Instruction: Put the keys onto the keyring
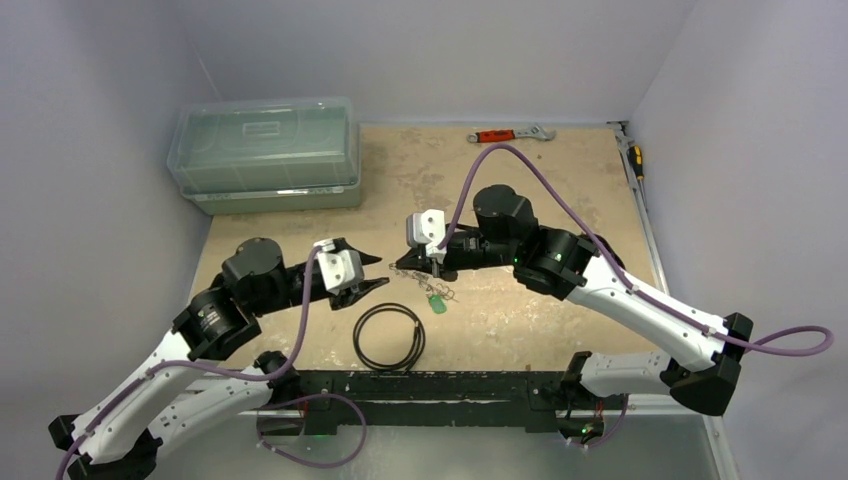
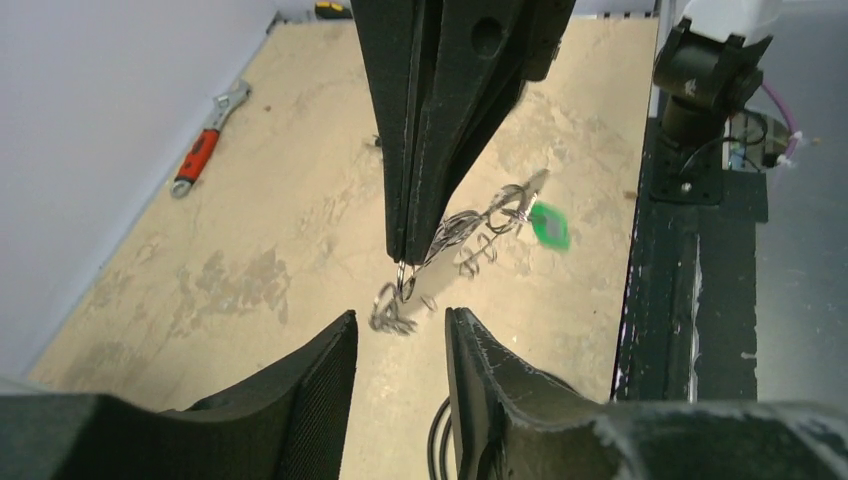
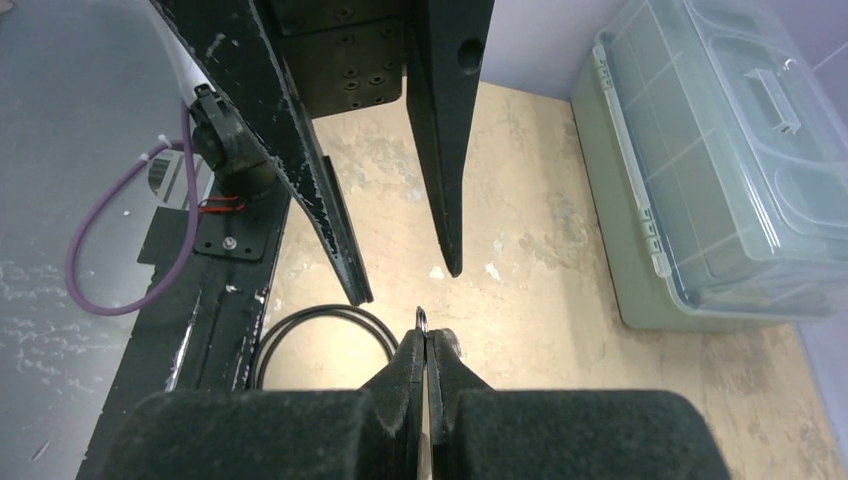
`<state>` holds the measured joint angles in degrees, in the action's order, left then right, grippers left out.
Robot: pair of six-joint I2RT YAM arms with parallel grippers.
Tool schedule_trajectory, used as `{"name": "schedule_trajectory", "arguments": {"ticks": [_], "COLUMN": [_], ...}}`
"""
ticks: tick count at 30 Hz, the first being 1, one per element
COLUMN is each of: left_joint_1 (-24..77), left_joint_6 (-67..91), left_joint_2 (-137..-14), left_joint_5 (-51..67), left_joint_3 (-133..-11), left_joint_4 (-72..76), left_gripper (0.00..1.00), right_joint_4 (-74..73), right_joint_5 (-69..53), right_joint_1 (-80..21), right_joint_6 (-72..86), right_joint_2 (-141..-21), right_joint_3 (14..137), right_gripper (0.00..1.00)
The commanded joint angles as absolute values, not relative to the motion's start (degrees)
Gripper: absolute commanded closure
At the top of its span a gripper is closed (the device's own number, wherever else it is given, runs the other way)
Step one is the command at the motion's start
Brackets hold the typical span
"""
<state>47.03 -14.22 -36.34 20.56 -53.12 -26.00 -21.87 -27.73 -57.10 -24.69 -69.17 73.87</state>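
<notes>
My right gripper [image 1: 434, 266] is shut on a thin silvery wire loop, the keyring [image 3: 422, 318], whose edge pokes out past its tips [image 3: 425, 338]. In the left wrist view its closed fingers [image 2: 415, 200] hang the ring [image 2: 404, 283] well above the table. The keys [image 2: 480, 228] trail off in a silvery string to a green piece [image 2: 549, 225], and another small silvery cluster [image 2: 390, 312] lies under the ring. My left gripper [image 2: 400, 318] faces them, open, with nothing between its fingers, a short way from the ring [image 1: 377, 272].
A round black cable coil [image 1: 389, 337] lies near the front edge, below the grippers. A lidded clear plastic box [image 1: 265, 155] stands at the back left. A red-handled wrench [image 1: 510, 134] lies at the back edge, a screwdriver [image 1: 636, 156] along the right wall.
</notes>
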Motion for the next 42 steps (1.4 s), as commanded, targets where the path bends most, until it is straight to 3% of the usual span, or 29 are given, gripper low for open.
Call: {"name": "schedule_trajectory", "arguments": {"ticks": [1,19,21,23,31,36,38,42], "left_joint_1": [47.34,47.37,47.3,47.39,47.41,47.35,47.35,47.32], "left_joint_6": [-16.04,-16.08,-16.18,-16.25,-14.62,-11.83,-10.72,-8.44], "left_joint_2": [-38.96,-43.09,-43.36,-43.65,-40.53,-35.23,-32.85,-29.23], "left_joint_5": [19.89,22.26,22.77,22.99,24.53,25.92,25.99,26.27], "left_joint_3": [-56.65,-54.68,-54.2,-53.91,-49.12,-43.87,-42.1,-39.47], "left_joint_4": [-30.14,-22.1,-21.18,-20.45,-12.31,-3.46,0.1,5.67], "left_gripper": [0.65,0.84,0.88,0.99,1.0,1.0,1.0,1.0], "right_joint_4": [-20.82,-20.76,-20.57,-20.41,-16.73,-10.82,-9.51,-8.06], "right_joint_5": [-26.59,-26.72,-27.0,-27.41,-25.94,-23.57,-25.15,-31.27], "right_joint_1": [-57.3,-57.31,-57.3,-57.3,-57.31,-55.89,-54.81,-52.37], "right_joint_6": [-25.2,-25.3,-25.3,-25.31,-24.67,-22.78,-22.25,-21.36], "right_joint_2": [-69.08,-68.26,-68.08,-67.9,-64.63,-59.26,-57.43,-55.7], "right_joint_3": [74.97,74.37,74.23,74.17,71.84,68.06,66.97,65.86], "right_gripper": [1.0,1.0,1.0,1.0,1.0,0.61,0.55,0.54]}}
